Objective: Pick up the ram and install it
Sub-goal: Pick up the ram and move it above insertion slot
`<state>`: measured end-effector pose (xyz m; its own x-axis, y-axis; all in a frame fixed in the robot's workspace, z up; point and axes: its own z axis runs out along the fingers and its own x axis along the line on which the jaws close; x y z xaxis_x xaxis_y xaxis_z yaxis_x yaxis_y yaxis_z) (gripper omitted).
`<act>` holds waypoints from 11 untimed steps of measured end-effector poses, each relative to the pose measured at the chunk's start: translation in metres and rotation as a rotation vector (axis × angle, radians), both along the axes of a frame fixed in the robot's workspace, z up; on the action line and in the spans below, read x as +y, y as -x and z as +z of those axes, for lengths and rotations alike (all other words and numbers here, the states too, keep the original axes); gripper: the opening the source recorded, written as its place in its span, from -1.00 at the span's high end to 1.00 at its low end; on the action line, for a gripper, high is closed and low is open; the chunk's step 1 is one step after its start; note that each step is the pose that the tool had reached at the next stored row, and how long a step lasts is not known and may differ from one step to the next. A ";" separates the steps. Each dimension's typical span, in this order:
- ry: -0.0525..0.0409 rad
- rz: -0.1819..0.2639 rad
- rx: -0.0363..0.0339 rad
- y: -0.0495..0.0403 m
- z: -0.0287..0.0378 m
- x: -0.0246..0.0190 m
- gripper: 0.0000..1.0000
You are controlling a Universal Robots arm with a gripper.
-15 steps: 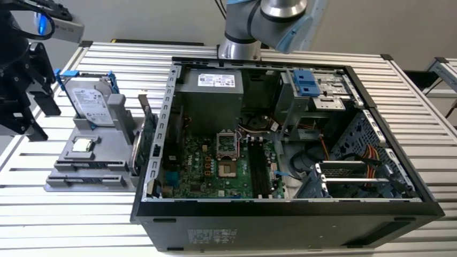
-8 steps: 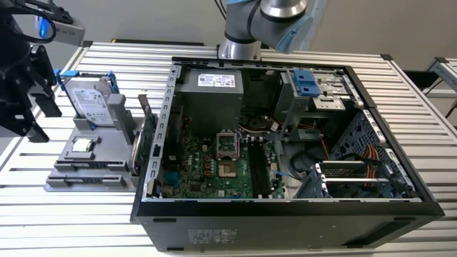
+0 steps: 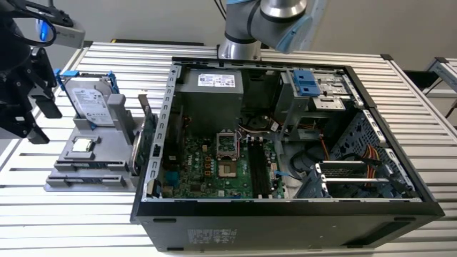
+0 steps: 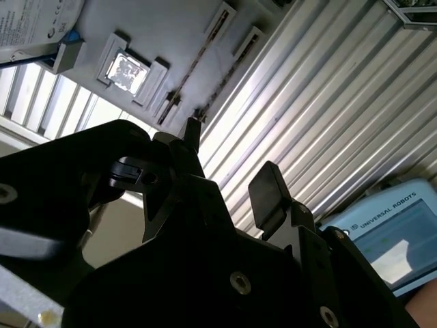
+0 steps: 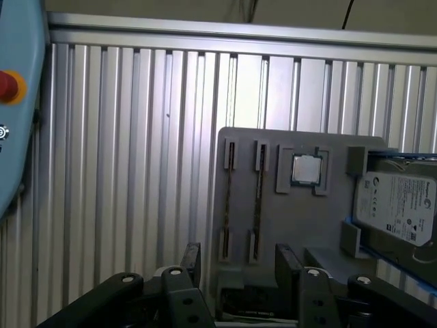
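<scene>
The ram point(image 5: 258, 201) is a thin dark stick lying edge-up in one slot of the grey holder point(image 5: 300, 225), the slot nearer the square silver chip. In the second wrist view the ram point(image 4: 193, 70) shows as a thin dark line on the holder point(image 4: 171, 41). The exterior view has the ram point(image 3: 93, 165) across the near part of the holder point(image 3: 61, 182). My gripper point(image 5: 239, 266) hangs well above the holder's slot end, open and empty. Both wrist views show nothing between the gripper's point(image 4: 229, 164) two black fingers. In the exterior view the gripper point(image 3: 42, 120) is at the far left.
The open computer case point(image 3: 286, 211) lies at the centre, with long memory slots point(image 3: 257, 171) on its motherboard. A hard drive point(image 3: 91, 101) and a silver chip point(image 3: 84, 144) also sit on the holder. An upright green board point(image 3: 146, 136) stands between holder and case. A pendant point(image 4: 389, 232) rests on the ribbed table.
</scene>
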<state>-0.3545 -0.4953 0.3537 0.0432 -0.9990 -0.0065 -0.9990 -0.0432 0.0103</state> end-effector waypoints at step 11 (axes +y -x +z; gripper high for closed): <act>0.0002 0.000 -0.0001 0.0008 -0.0052 0.0000 -1.00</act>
<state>-0.3553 -0.4953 0.3486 0.0431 -0.9991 -0.0063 -0.9990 -0.0431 0.0102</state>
